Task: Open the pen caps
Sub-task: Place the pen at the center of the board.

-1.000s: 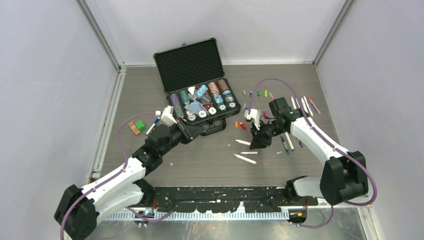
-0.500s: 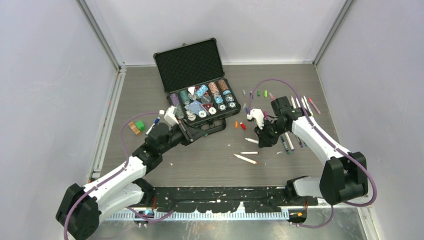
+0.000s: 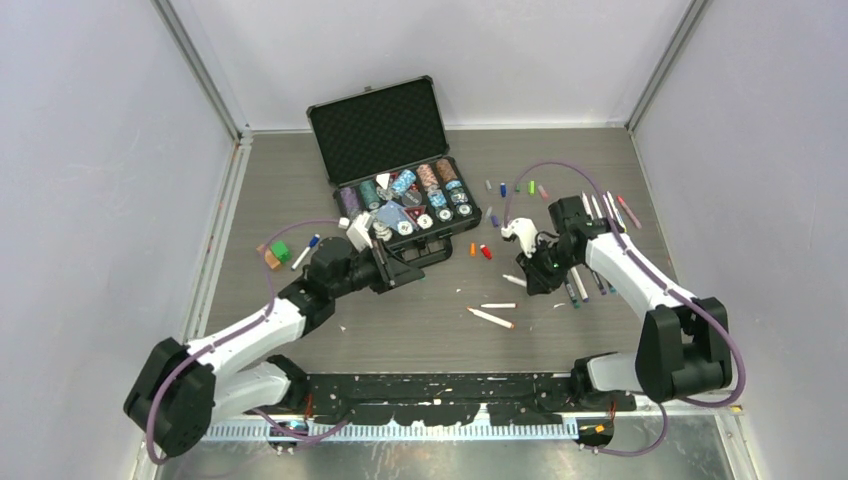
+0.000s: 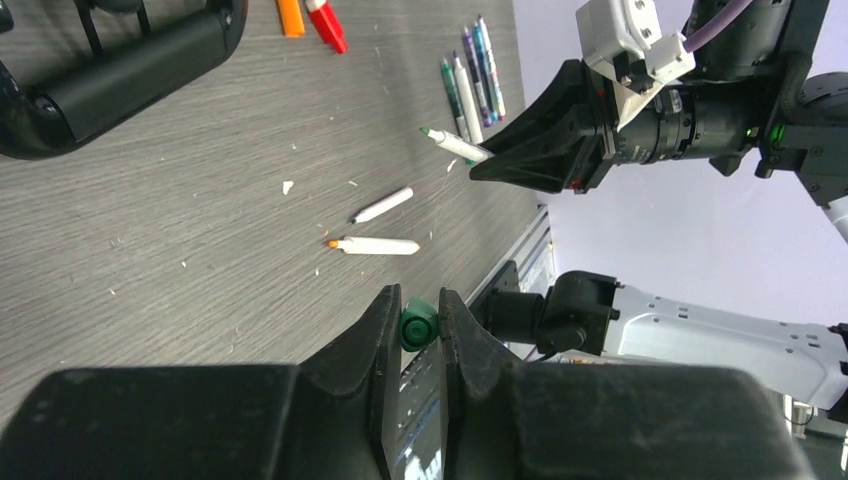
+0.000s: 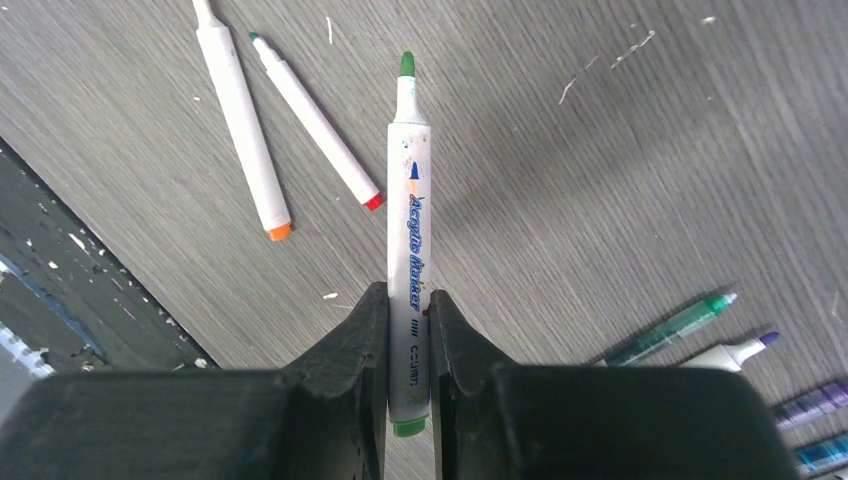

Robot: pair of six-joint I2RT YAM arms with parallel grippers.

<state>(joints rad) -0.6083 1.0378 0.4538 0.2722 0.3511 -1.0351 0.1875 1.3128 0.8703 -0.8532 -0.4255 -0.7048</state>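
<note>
My left gripper (image 3: 402, 271) (image 4: 416, 303) is shut on a small green pen cap (image 4: 419, 324), held above the table in front of the case. My right gripper (image 3: 532, 277) (image 5: 408, 298) is shut on a white pen with a bare green tip (image 5: 408, 200), held low over the table; the pen also shows in the left wrist view (image 4: 455, 145). Two uncapped white pens (image 3: 497, 305) (image 3: 490, 318) lie between the arms. Orange (image 3: 473, 249) and red (image 3: 486, 252) caps lie near the case. More caps (image 3: 517, 187) lie further back.
An open black case (image 3: 378, 130) full of poker chips stands at the back centre. A row of pens (image 3: 600, 210) lies beneath my right arm. Green (image 3: 282, 251) and orange (image 3: 267, 259) blocks and a blue-tipped pen (image 3: 306, 250) lie at left.
My right gripper has moved right with the pen. My left gripper has shifted a little right with the green cap.
</note>
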